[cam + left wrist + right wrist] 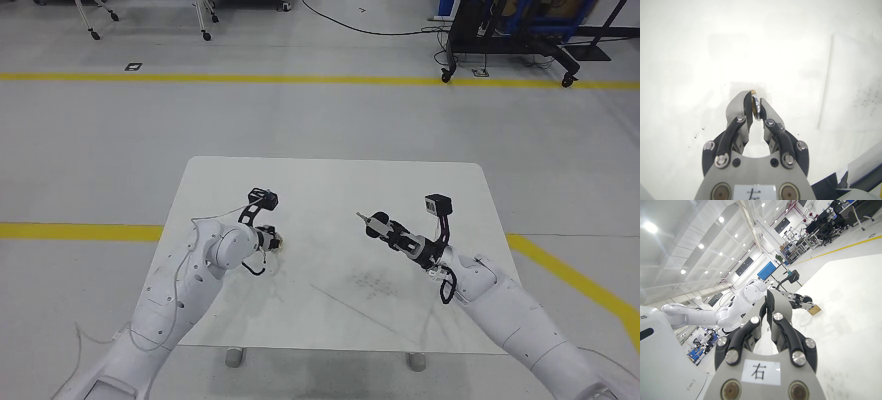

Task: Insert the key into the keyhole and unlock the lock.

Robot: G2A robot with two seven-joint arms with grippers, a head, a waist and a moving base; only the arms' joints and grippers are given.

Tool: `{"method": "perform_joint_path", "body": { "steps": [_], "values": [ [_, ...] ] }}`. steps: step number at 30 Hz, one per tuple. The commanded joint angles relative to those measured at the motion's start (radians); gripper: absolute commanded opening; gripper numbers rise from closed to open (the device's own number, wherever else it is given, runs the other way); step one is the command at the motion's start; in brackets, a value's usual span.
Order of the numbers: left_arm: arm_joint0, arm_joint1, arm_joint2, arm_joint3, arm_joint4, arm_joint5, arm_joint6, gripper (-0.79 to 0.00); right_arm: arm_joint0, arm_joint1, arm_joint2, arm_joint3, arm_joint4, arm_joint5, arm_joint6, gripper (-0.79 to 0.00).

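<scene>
Brass lock (814, 309) mid-right in the right wrist view, left gripper (755, 97) clamped on it; right gripper (374, 223), right of centre in top view, pinching the key (361, 216), well apart.

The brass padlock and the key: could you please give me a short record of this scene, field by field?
Lock: brass padlock, on the white table
Left gripper: shut on its silver shackle
Right gripper: shut on the thin metal key, pointing toward the lock
Gap: key and lock apart, key not yet inserted
</scene>
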Motion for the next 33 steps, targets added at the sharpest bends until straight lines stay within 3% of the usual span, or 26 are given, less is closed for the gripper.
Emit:
{"method": "perform_joint_path", "body": {
  "steps": [1,8,12,18,21,24,33],
  "values": [
    [-0.003,-0.002,0.003,0.004,0.007,0.005,-0.002,-0.785,0.0,0.0,0.0,0.0,0.0,0.0,0.0,-0.785],
    [-0.009,-0.007,0.006,0.012,0.024,0.015,-0.001,-0.785,0.0,0.0,0.0,0.0,0.0,0.0,0.0,-0.785],
    [0.009,-0.005,-0.034,-0.026,-0.033,-0.012,0.093,-0.785,0.0,0.0,0.0,0.0,0.0,0.0,0.0,-0.785],
    [0.125,0.017,-0.238,-0.099,-0.424,-0.249,0.279,-0.785,0.0,0.0,0.0,0.0,0.0,0.0,0.0,-0.785],
    [0.171,0.028,-0.323,-0.089,-0.622,-0.372,0.262,-0.785,0.0,0.0,0.0,0.0,0.0,0.0,0.0,-0.785],
    [0.186,0.035,-0.355,-0.069,-0.756,-0.449,0.194,-0.785,0.0,0.0,0.0,0.0,0.0,0.0,0.0,-0.785],
    [0.142,0.029,-0.297,-0.012,-0.954,-0.484,0.024,-0.785,0.051,-0.052,-0.054,-0.007,0.01,0.144,-0.03,-0.785]
  ]
}}
